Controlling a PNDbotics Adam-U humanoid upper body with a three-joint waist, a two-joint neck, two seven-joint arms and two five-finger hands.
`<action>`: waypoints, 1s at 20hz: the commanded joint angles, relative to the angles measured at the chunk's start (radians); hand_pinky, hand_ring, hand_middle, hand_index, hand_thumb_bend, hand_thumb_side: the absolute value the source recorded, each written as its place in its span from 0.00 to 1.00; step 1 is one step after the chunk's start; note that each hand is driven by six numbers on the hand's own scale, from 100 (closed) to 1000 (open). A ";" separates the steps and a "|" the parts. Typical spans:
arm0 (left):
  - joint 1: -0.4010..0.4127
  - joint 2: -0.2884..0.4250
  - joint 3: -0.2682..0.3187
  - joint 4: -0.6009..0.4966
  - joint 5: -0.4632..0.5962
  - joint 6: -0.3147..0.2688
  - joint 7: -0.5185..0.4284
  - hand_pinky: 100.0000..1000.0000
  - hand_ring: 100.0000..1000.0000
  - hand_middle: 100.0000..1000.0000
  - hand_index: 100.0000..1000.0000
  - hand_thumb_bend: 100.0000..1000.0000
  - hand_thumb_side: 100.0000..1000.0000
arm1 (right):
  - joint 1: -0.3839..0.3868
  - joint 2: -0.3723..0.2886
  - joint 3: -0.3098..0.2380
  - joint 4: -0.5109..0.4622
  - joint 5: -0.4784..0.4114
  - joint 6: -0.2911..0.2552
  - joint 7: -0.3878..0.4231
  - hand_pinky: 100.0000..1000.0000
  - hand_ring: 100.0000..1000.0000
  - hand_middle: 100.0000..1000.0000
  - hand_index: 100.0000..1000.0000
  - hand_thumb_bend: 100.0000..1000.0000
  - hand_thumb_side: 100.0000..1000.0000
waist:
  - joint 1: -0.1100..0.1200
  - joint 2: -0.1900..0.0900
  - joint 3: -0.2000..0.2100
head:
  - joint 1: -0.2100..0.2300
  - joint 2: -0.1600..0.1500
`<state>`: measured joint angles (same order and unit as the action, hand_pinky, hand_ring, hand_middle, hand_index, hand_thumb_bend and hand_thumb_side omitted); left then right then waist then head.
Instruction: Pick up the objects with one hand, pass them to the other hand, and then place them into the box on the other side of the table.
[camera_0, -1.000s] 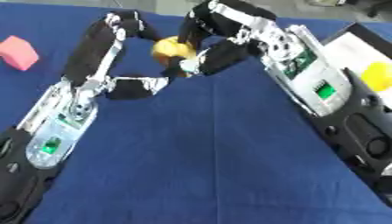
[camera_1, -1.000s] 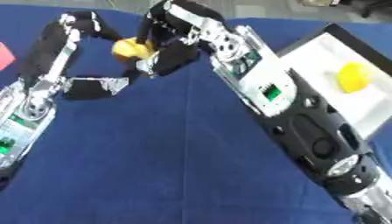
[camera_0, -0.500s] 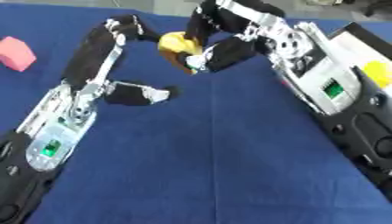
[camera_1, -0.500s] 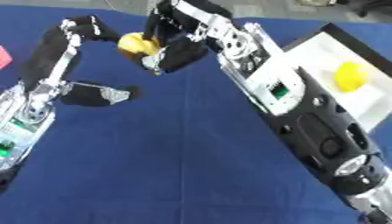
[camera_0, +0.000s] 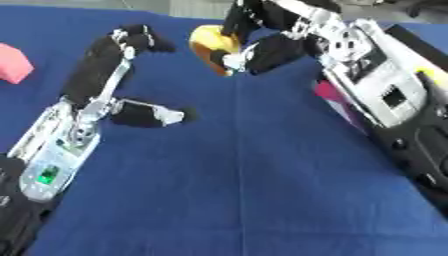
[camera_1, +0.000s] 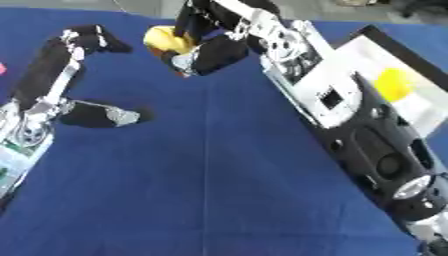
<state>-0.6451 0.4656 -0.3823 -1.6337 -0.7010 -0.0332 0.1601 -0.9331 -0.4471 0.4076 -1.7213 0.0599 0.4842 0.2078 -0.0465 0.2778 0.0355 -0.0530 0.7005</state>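
The right hand (camera_0: 254, 47), up at twelve o'clock over the blue table (camera_0: 262, 190), has its fingers curled round a yellow-orange object (camera_0: 210, 42) and holds it clear of the cloth. The left hand (camera_0: 105, 80) sits at ten o'clock, just left of that object and apart from it, holding nothing; its fingers bend over at the tips and the thumb sticks out toward three o'clock. A pink block (camera_0: 12, 70) lies at the nine o'clock edge. The white box (camera_1: 394, 85) at two o'clock has a yellow item (camera_1: 393, 84) in it.
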 joint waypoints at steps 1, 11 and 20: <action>0.011 0.060 0.028 -0.017 0.010 0.012 0.010 0.60 0.58 0.53 0.65 0.81 0.34 | 0.012 -0.083 -0.056 -0.054 -0.039 0.012 -0.035 0.80 0.60 0.27 0.47 0.33 0.00 | -0.001 -0.039 -0.003 | -0.013 -0.004; 0.117 0.215 0.126 -0.112 0.083 0.085 0.064 0.61 0.58 0.53 0.65 0.80 0.35 | 0.220 -0.295 -0.237 -0.091 -0.173 0.029 -0.205 0.80 0.61 0.27 0.47 0.34 0.00 | 0.009 -0.028 -0.003 | -0.060 -0.019; 0.184 0.301 0.217 -0.191 0.108 0.136 0.128 0.61 0.59 0.54 0.65 0.80 0.34 | 0.360 -0.401 -0.326 0.002 -0.203 -0.002 -0.304 0.79 0.60 0.27 0.47 0.34 0.00 | 0.020 -0.018 0.001 | -0.118 -0.045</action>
<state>-0.4541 0.7244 -0.1911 -1.7978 -0.6002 0.0970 0.2760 -0.5643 -0.7998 0.1057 -1.7253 -0.1377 0.4866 -0.0839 -0.0423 0.2782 0.0361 -0.1594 0.6725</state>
